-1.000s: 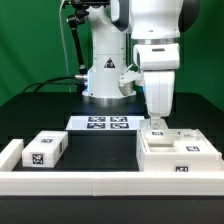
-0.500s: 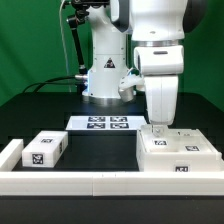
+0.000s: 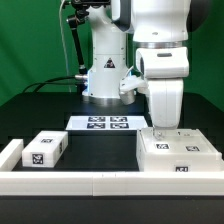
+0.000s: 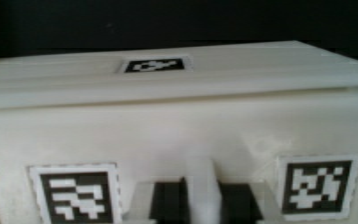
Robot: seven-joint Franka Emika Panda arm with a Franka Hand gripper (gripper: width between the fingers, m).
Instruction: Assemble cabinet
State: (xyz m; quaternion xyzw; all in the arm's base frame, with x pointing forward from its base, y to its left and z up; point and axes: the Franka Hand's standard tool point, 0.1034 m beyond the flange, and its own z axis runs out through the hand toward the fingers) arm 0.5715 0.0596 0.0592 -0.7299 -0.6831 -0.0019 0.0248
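The cabinet's large white body stands at the exterior view's right, with tags on its top and front. My gripper points straight down onto its upper white block, near that block's left end. In the wrist view the white tagged block fills the picture. My gripper has its dark fingers close together with a thin white ridge of the block between them. A loose white drawer block with a tag lies at the exterior view's left.
The marker board lies in front of the arm's base. A small white piece lies at the far left. A long low white rail runs along the front edge.
My gripper has moved toward the exterior view's camera. The upper white block on the cabinet body has shifted toward the front with it. The left drawer block has not moved.
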